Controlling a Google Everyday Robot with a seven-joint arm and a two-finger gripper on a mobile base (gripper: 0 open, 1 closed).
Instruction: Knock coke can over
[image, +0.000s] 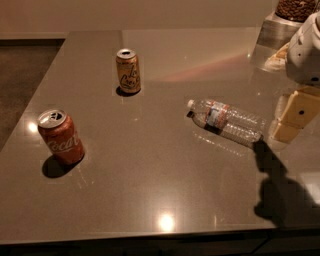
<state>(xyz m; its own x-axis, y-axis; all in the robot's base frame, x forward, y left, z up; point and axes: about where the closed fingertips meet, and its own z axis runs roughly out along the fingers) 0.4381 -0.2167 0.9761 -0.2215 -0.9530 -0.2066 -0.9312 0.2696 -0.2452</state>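
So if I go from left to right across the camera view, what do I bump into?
coke can → tan-orange can → water bottle lying on its side → the robot's pincer, at the far right beside the bottle's base.

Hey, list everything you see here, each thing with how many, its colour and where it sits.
table: one, glossy grey-brown, fills the view
coke can: one, red with white lettering, upright, front left
tan-orange can: one, dark script, upright, further back, left of centre
water bottle: one, clear, on its side, right of centre
silver container: one, brown contents on top, far right corner
arm: one, white, right edge
gripper: one, cream, right edge by the bottle's base end, far from the coke can
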